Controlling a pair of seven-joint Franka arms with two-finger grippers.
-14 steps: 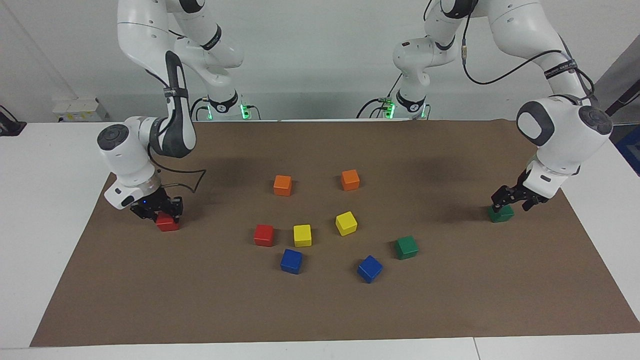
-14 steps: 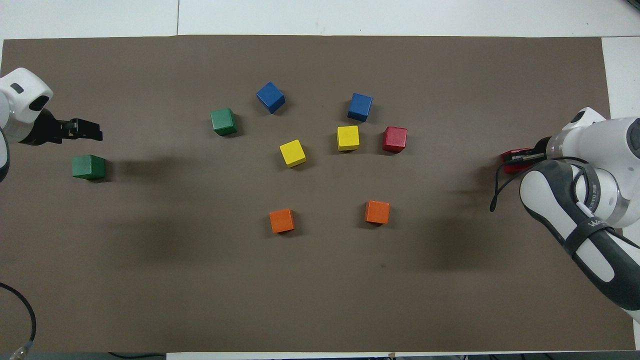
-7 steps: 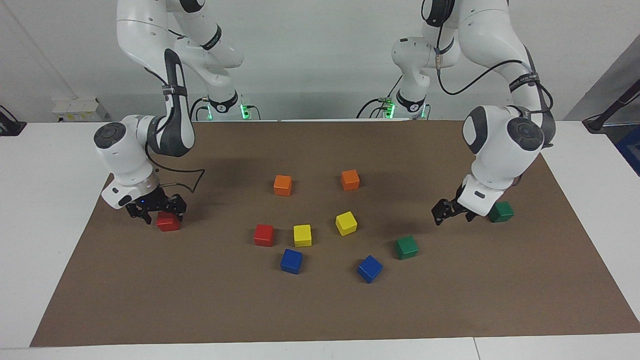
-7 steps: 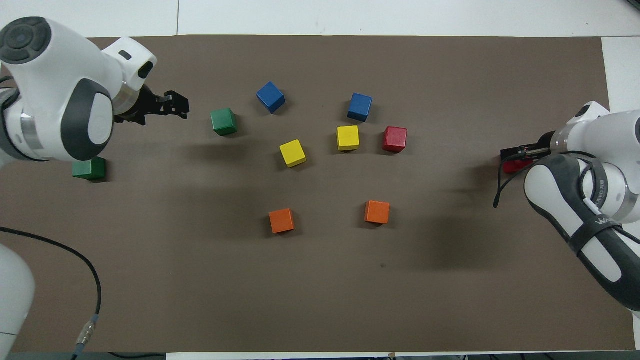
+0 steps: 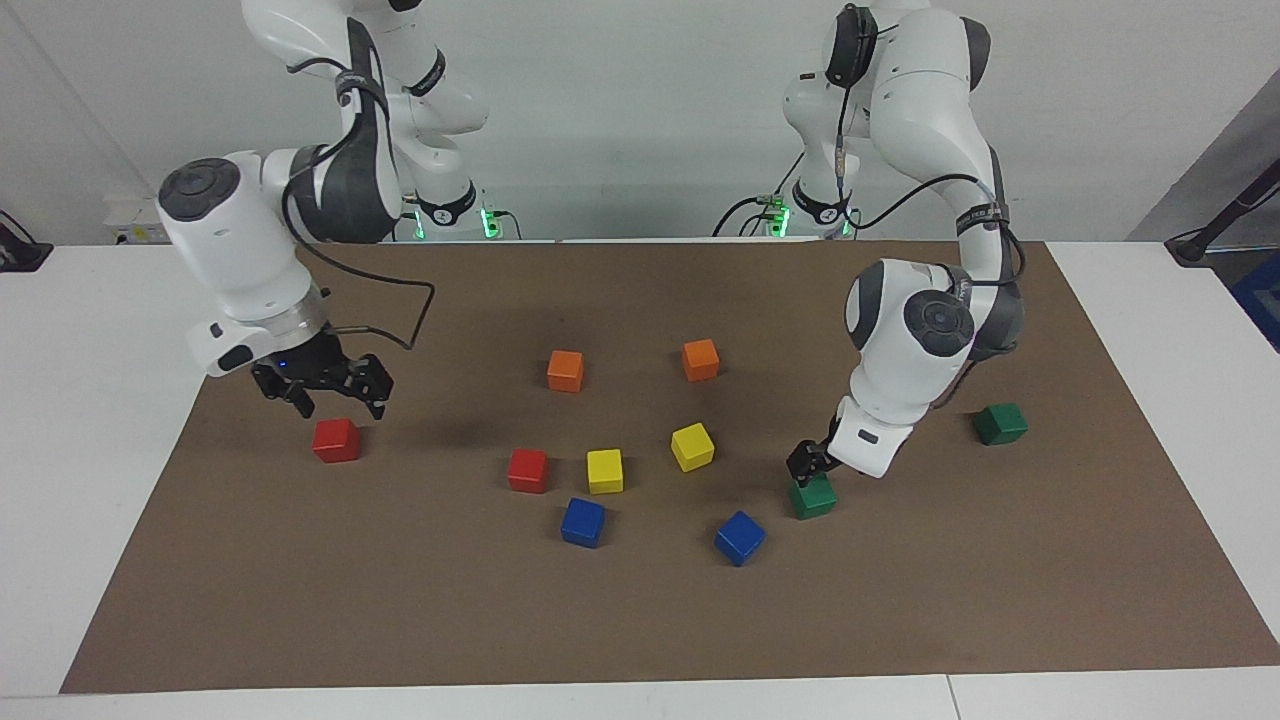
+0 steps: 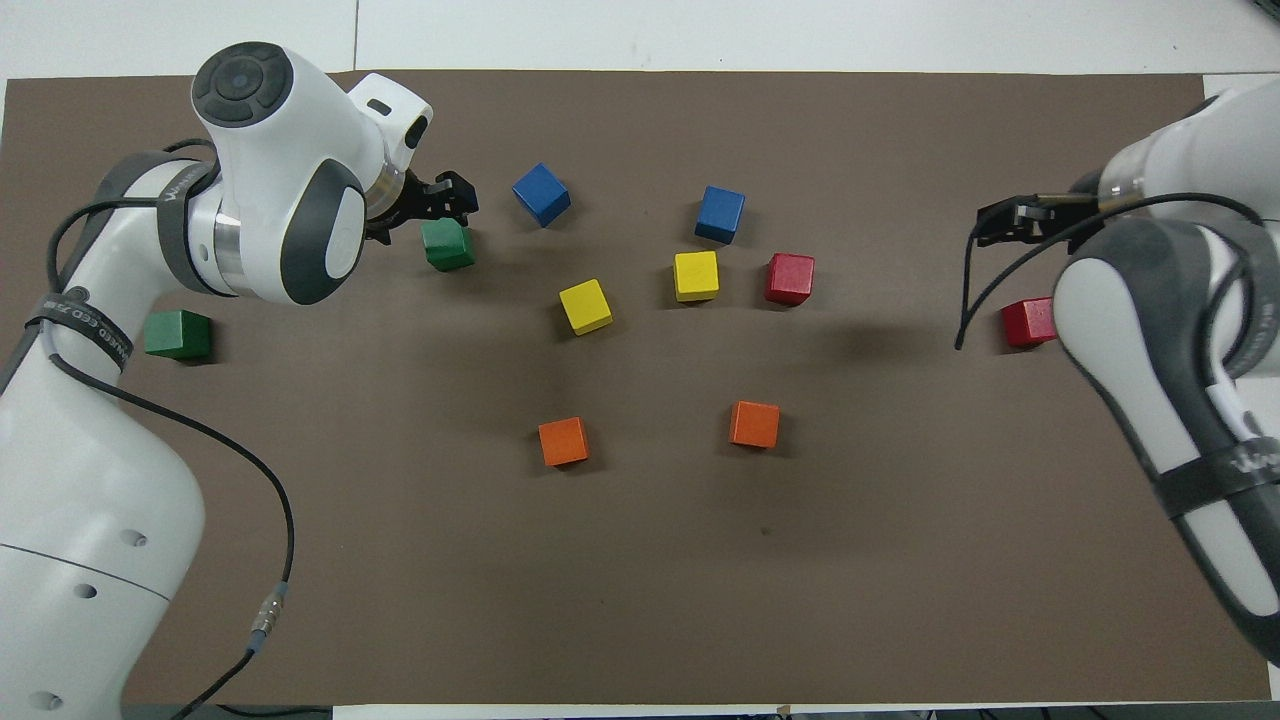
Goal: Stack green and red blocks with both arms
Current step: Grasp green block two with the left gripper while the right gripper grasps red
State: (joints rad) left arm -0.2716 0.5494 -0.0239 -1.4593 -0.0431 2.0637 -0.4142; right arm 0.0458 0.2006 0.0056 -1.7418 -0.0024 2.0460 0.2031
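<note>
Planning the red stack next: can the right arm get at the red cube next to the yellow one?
Probably yes. The right gripper hangs open over the mat, empty; the red cube by the yellow cube has bare mat on the right arm's end.

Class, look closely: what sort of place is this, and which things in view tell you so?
Probably a robotics lab: two white robot arms work at a white table covered by a brown mat, with coloured cubes set out as test pieces.
</note>
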